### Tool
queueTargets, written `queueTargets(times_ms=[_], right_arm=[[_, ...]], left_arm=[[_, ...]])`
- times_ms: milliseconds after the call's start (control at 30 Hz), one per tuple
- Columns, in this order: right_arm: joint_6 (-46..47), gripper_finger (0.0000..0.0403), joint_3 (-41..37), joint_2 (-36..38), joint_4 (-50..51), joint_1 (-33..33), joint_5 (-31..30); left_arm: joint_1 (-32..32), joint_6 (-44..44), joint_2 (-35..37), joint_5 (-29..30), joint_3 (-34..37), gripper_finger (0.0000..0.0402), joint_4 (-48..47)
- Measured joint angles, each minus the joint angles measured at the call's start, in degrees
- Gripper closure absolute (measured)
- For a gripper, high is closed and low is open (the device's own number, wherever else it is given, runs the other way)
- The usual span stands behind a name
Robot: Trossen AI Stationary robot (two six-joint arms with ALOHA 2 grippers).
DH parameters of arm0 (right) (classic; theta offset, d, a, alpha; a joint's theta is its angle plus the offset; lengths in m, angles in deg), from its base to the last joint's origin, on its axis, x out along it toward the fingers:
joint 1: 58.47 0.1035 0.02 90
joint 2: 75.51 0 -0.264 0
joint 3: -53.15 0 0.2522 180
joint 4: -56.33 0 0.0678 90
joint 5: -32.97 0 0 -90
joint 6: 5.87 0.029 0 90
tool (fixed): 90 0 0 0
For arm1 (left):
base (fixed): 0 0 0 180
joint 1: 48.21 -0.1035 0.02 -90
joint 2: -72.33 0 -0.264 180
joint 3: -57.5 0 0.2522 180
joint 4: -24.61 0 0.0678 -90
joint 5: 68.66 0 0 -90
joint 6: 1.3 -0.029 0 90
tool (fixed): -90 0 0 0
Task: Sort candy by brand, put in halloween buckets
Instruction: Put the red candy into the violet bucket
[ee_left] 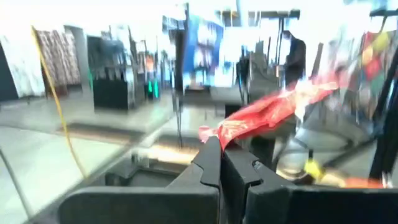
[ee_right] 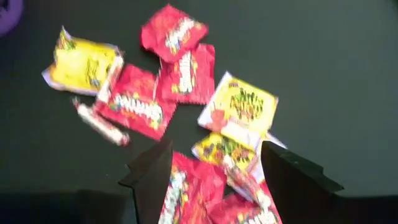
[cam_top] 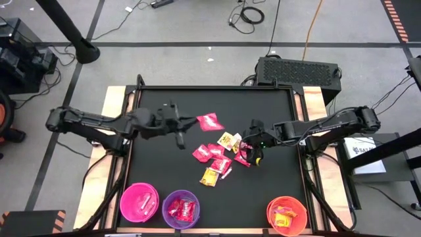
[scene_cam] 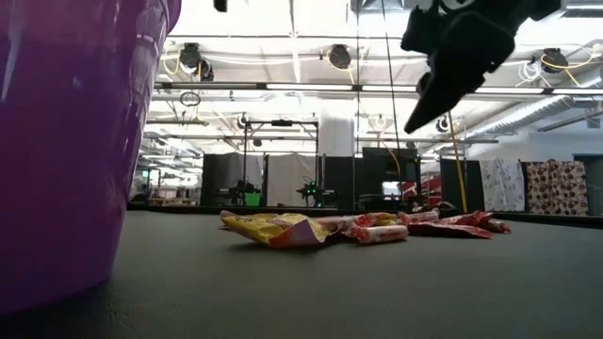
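My left gripper point(cam_top: 187, 123) is shut on a red candy packet point(cam_top: 210, 122) above the middle of the black table. The loose candy point(cam_top: 220, 157), red and yellow packets, lies in a pile right of centre, flat on the table. Over the pile's right side, well clear of the table, hangs my right gripper point(cam_top: 253, 153), tipped down and open. In the right wrist view its fingers stand either side of red packets point(ee_right: 205, 186) without touching them. Three buckets stand along the near edge: pink point(cam_top: 139, 202), purple point(cam_top: 180, 209) and orange point(cam_top: 287, 215). My left gripper pinches one narrow end point(ee_left: 214, 134) of the red packet between its two fingers. The fingers lie about level and point toward the table's right edge. The packet sticks out beyond the fingertips, crumpled, lifted clear of the table.
The purple bucket holds red packets, the orange one yellow packets, the pink one pale pieces. In the low view the purple bucket's wall point(scene_cam: 66, 141) fills the left side. The table's far and left parts point(cam_top: 158, 164) are bare black surface.
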Motion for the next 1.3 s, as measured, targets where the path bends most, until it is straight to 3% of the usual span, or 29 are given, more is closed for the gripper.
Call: queueTargets(times_ms=[100, 267, 700, 1100, 1300], right_arm=[[0.01, 0.0165, 0.04, -0.22, -0.54, 0.0, 0.04], [0.44, 0.0165, 0.0, -0.24, -0.13, 0.0, 0.06], [-0.18, 0.0165, 0.0, -0.24, -0.97, 0.0, -0.29], [-0.22, 0.0165, 0.0, -0.23, -1.04, 0.0, -0.27], [-0.22, 0.0165, 0.0, -0.23, -1.02, -0.02, -0.27]], left_arm=[[-1.2, 0.78, 2.0, 0.69, 6.07, 0.0401, 8.21], [-2.69, 3.46, 3.89, 2.22, 11.73, 0.0401, 14.15], [-2.73, 2.7, 4.12, 0.39, 11.87, 0.0402, 14.21], [-2.27, -32.6, 6.15, -14.96, 11.85, 0.0402, 5.39], [0.85, -44.98, 6.09, -16.09, 11.85, 0.0402, 3.12]])
